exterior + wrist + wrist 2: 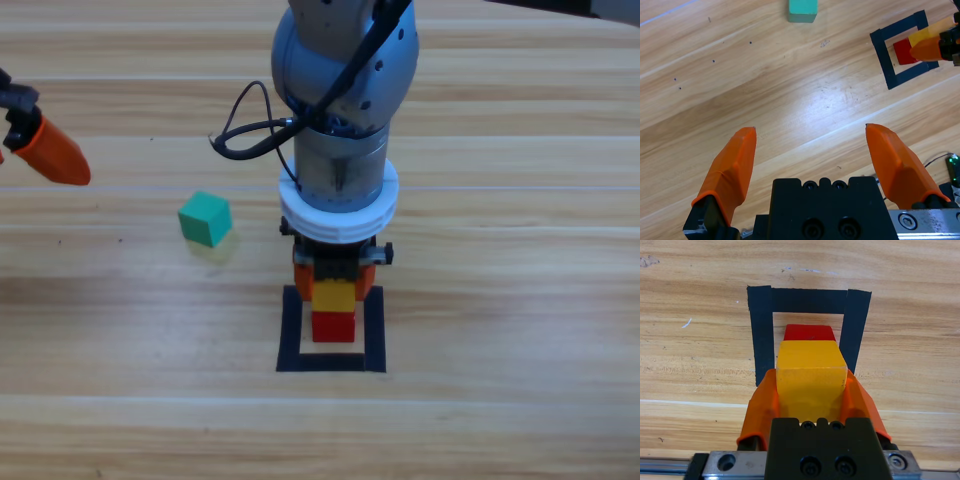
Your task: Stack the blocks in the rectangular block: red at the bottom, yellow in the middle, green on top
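Observation:
The red cube sits inside the black tape rectangle. My right gripper is shut on the yellow cube, held just above and slightly behind the red one. Whether yellow touches red I cannot tell. The teal-green cube lies on the wood left of the rectangle. My left gripper waits at the left edge, open and holding nothing. In the left wrist view the rectangle with the red cube and yellow cube shows far off.
Bare wooden table surrounds the rectangle. The right arm's grey body descends from the top centre with a black cable loop on its left.

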`<action>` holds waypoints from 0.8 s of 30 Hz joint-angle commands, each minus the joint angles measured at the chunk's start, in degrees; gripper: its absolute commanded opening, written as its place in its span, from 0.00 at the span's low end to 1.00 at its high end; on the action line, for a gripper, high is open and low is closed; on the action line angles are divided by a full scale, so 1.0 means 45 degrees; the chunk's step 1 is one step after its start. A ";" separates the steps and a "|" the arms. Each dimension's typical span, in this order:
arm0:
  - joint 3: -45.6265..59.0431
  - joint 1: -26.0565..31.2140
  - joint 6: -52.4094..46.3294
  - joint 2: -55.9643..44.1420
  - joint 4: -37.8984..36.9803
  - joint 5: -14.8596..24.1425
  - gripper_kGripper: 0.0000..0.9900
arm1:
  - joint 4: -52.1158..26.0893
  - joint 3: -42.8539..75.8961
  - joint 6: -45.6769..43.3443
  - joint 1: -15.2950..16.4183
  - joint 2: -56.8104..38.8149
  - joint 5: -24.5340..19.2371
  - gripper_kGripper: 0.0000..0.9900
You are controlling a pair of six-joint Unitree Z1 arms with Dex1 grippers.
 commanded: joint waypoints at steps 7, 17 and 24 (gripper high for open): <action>0.0473 0.0312 -0.0012 0.0171 -0.0287 -0.0136 0.94 | 0.1071 -0.1697 -0.0298 0.0316 0.0212 -0.0632 1.00; -0.0367 0.0409 -0.0637 0.2065 -0.1186 0.0040 0.94 | 0.0856 -0.0427 -0.2720 0.0785 -0.4534 -0.2507 1.00; -0.2789 0.0409 -0.0637 0.5854 -0.1283 0.0860 0.94 | -0.6859 1.1038 -0.4634 0.0492 -1.1389 -0.2214 1.00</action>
